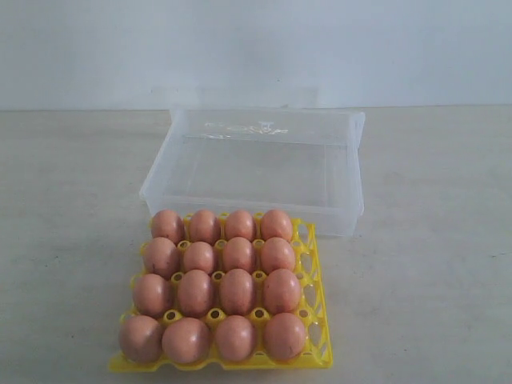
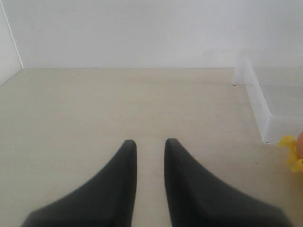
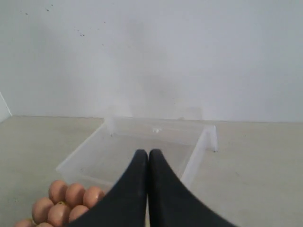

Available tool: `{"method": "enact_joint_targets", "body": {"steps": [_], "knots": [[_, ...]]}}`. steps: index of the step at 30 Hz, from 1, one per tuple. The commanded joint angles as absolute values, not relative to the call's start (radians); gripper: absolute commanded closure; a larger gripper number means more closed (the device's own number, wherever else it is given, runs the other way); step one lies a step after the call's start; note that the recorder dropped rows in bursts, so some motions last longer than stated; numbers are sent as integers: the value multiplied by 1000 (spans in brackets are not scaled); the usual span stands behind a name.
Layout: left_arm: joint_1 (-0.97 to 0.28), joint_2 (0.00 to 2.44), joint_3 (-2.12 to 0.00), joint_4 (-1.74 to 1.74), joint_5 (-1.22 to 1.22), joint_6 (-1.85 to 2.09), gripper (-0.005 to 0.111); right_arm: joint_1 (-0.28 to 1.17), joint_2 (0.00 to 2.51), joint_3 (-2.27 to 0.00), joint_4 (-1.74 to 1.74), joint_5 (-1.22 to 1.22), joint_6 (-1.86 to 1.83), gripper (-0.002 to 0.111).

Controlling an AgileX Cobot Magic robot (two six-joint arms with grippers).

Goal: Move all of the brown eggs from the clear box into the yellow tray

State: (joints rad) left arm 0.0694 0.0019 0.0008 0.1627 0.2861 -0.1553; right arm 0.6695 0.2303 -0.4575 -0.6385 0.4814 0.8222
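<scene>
Pressed tip to tip at the right pincer (image 3: 148, 152), gripping nothing, facing the shallow clear plastic box (image 3: 201, 144). Parted by a narrow gap at the left pincer (image 2: 150, 141), gripping nothing, above pale tabletop (image 2: 94, 104) beside that box. Nestled four by four, just beside the box on its near side in the exterior view: sixteen smooth reddish-brown eggs (image 1: 238, 290), seated in the bright yellow lattice plastic tray (image 1: 318, 320).
</scene>
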Motion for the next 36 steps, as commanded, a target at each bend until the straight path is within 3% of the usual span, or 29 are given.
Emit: {"method": "enact_joint_targets", "body": {"steps": [1,9,18,25,30,36], "knots": [[60,0,0,166,285,-160,85,668,190,-454,-531,514,828,108],[60,0,0,166,285,-160,85,654,184,-454,-517,527,377,108],[60,0,0,166,285,-160,85,240,180,-452,-505,460,322,108],[60,0,0,166,285,-160,85,240,213,-452,-507,440,342,108],[60,0,0,166,285,-160,85,240,213,-428,-457,229,302,108],[60,0,0,166,285,-160,85,238,196,-320,96,207,-324,108]]}}
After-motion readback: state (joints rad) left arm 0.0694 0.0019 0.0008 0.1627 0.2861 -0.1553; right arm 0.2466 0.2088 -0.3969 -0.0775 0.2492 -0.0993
